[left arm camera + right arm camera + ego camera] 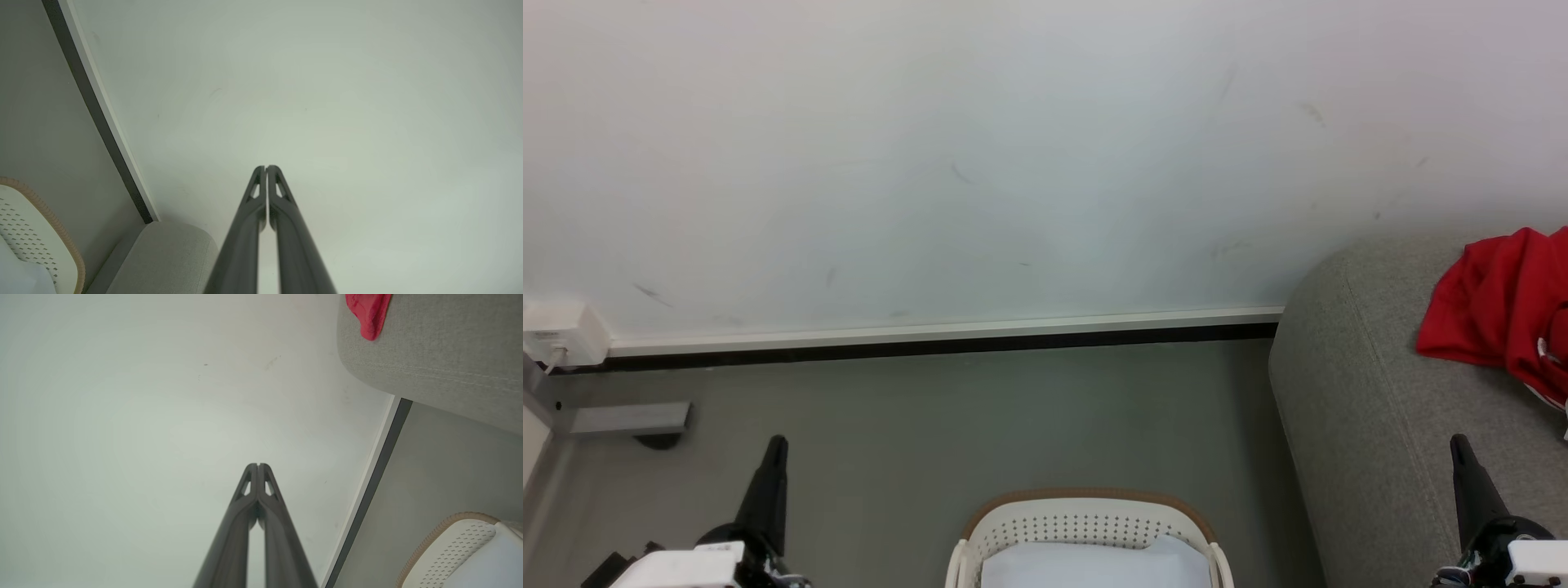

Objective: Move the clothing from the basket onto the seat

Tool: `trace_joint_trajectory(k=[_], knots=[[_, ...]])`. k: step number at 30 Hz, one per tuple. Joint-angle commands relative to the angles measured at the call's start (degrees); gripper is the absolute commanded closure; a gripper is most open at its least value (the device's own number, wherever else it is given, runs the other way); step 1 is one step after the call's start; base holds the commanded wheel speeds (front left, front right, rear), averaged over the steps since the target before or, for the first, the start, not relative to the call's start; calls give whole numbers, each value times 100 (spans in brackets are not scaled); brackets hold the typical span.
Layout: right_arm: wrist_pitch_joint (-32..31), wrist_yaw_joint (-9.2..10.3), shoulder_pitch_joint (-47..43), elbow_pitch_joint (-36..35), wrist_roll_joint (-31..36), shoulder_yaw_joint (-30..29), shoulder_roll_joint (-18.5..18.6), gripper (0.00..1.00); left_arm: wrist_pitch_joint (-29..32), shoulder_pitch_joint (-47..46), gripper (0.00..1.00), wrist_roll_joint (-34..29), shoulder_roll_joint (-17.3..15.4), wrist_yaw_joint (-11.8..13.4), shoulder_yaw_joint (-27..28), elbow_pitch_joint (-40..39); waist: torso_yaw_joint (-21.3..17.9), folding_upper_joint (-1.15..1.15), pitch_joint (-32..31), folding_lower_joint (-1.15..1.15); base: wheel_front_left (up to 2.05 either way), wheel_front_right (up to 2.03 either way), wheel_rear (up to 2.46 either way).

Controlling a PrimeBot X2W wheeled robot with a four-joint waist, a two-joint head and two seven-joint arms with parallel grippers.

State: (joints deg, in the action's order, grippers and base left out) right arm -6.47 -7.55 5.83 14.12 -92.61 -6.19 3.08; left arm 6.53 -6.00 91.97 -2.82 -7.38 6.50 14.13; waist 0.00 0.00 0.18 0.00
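Observation:
Red clothing (1507, 314) lies crumpled on the grey seat (1372, 408) at the right edge of the head view; its tip (369, 314) hangs at the seat's corner (433, 355) in the right wrist view. The white basket (1086, 523) with its brown rim stands on the floor at the bottom centre, and a pale sheet (1094, 563) is all I see inside it. My left gripper (778, 445) is shut with nothing in it, left of the basket. My right gripper (1458, 445) is shut and holds nothing, in front of the seat.
A white wall (980, 163) with a white and black baseboard (947, 339) runs behind the grey floor (980, 425). A white socket box (560, 335) and a grey bracket (629, 418) sit low at the far left.

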Motion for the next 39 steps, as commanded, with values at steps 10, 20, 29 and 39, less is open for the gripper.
trace_joint_trajectory(k=[10,20,29,39], knots=[[5,12,66,-22,-1,-32,-5,100,24,-48,100,78,-8,-26,18,-16,0,0,0,0,0,0,0],[-1,12,67,-21,6,-36,-9,100,24,-47,100,79,-8,-26,17,-17,0,0,0,0,0,0,0],[-5,12,67,-21,11,-40,-11,100,23,-47,100,79,-8,-26,16,-17,0,0,0,0,0,0,0],[-10,12,68,-21,15,-43,-14,100,23,-47,100,80,-9,-26,16,-17,0,0,0,0,0,0,0]])
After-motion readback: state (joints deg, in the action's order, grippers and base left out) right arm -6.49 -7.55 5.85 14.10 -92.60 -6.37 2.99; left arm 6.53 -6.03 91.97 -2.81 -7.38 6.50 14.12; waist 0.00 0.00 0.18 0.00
